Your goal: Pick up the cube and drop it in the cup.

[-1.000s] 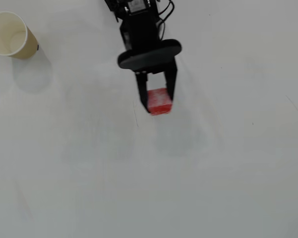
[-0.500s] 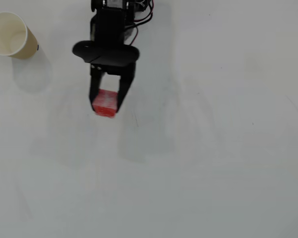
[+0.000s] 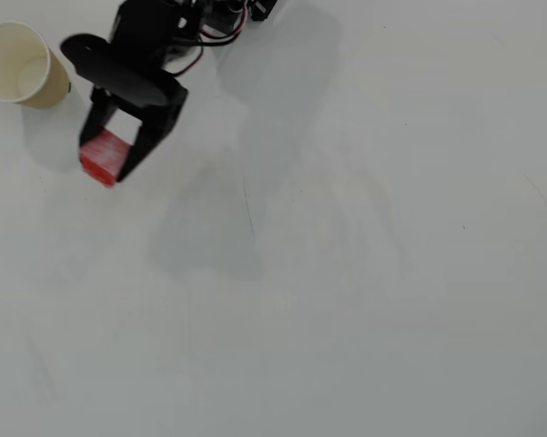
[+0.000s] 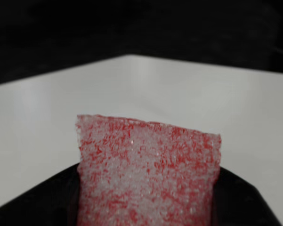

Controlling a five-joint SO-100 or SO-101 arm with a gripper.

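In the overhead view the red cube (image 3: 103, 157) is held between the black fingers of my gripper (image 3: 109, 164), which is shut on it and carried above the white table. The tan cup (image 3: 20, 64) stands upright at the top left, up and to the left of the cube and apart from it, its cream inside showing nothing in it. The wrist view is filled by the cube's (image 4: 148, 174) whitish, red-speckled face, with dark finger parts on both sides at the bottom. The cup does not show in the wrist view.
The arm's black body and wires (image 3: 209, 14) reach in from the top edge of the overhead view. The white table (image 3: 364, 273) spreads out right and below. In the wrist view the table's far edge (image 4: 132, 56) meets a dark background.
The arm has swung left across the table with the cube held, from the upper middle toward the cup. The cup has not moved.
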